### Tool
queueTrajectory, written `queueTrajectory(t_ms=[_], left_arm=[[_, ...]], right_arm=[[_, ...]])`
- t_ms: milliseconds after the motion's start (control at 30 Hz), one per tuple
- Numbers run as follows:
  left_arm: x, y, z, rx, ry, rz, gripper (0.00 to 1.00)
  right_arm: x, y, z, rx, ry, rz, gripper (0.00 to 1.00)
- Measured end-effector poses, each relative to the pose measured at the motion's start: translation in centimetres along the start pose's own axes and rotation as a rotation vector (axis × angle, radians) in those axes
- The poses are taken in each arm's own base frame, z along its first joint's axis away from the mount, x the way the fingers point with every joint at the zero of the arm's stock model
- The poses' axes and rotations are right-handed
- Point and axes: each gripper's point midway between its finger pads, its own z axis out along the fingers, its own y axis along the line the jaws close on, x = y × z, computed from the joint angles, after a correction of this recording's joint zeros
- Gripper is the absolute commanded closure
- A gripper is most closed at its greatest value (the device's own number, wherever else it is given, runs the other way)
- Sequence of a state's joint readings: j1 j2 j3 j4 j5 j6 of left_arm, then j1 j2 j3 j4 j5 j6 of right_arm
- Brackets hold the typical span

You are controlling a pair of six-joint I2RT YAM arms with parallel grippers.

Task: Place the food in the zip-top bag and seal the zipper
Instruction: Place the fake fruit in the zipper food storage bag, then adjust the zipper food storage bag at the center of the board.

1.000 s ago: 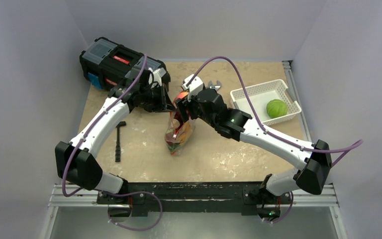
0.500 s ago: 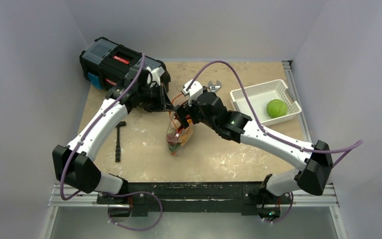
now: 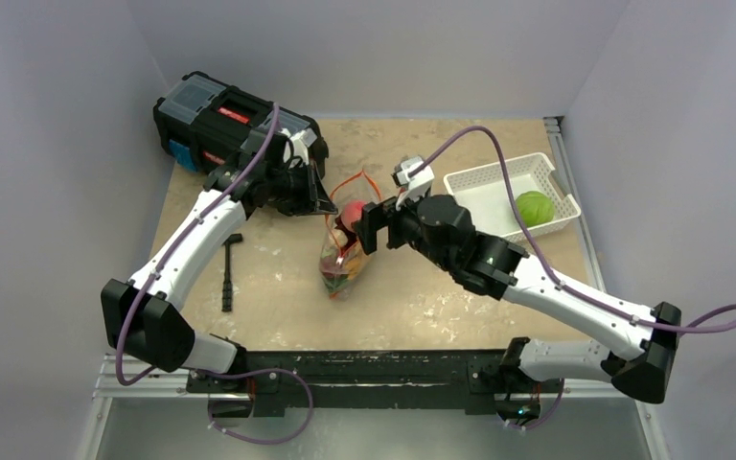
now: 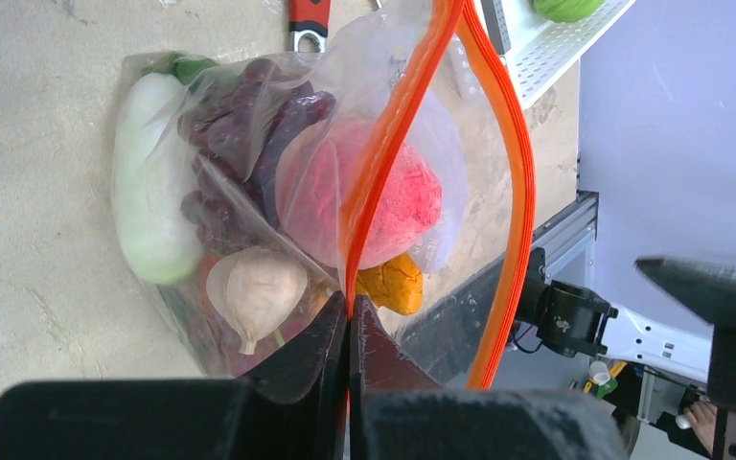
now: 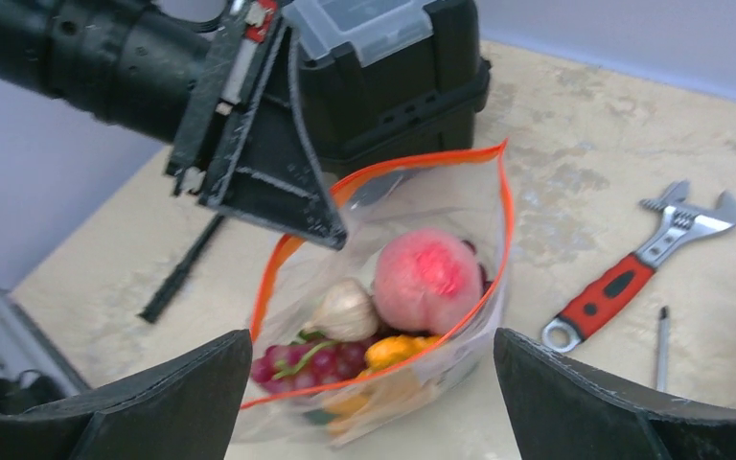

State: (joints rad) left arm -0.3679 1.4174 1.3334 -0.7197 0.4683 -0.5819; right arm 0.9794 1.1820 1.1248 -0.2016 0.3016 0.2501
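Top external: we see the right gripper (image 3: 362, 228) drawn back, wide open and empty; the pink-red fruit (image 3: 352, 212) now lies in the zip-top bag (image 3: 343, 264), whose zipper (image 4: 386, 144) the left gripper (image 3: 324, 203) pinches tight. The cabbage (image 3: 534, 208) at three o'clock remains unbagged.

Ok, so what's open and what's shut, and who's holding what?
Clear crinkly zip-top bag: mouth wide open, food inside.
Thin orange zipper strip: unsealed, sides apart.
Left gripper: shut on the zipper strip.
Right gripper: open, empty.
Black plastic toolbox: lid closed.
Round green cabbage: in the white slotted basket, not in the bag.
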Motion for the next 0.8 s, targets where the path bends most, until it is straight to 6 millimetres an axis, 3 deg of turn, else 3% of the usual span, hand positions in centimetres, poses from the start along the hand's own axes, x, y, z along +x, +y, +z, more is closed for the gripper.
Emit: queueTrajectory(t_ms=[167, 300, 367, 500, 633, 700, 800], left_arm=[[0.0, 0.1, 0.0, -0.006, -0.002, -0.001, 1.00], [-0.1, 0.4, 0.0, -0.023, -0.007, -0.003, 1.00], [-0.1, 0.4, 0.0, -0.030, -0.012, -0.005, 1.00], [0.0, 0.0, -0.6, -0.040, -0.031, -0.035, 1.00], [0.2, -0.4, -1.8, -0.041, -0.072, -0.098, 1.00], [0.5, -0.5, -2.4, -0.047, -0.099, -0.135, 1.00], [1.1, -0.1, -3.0, -0.061, -0.129, -0.191, 1.00]], right_arm=[[2.3, 3.7, -2.0, -0.052, 0.016, 0.097, 0.01], [6.2, 8.1, -3.3, -0.051, 0.072, 0.064, 0.01], [8.2, 8.9, -3.6, 0.000, 0.101, 0.035, 0.01], [10.6, 7.7, -2.7, 0.161, 0.135, -0.017, 0.02], [10.6, 7.1, -1.7, 0.285, 0.115, -0.061, 0.07], [10.2, 7.3, -1.2, 0.324, 0.092, -0.080, 0.13], [9.9, 7.4, -0.7, 0.350, 0.072, -0.111, 0.32]])
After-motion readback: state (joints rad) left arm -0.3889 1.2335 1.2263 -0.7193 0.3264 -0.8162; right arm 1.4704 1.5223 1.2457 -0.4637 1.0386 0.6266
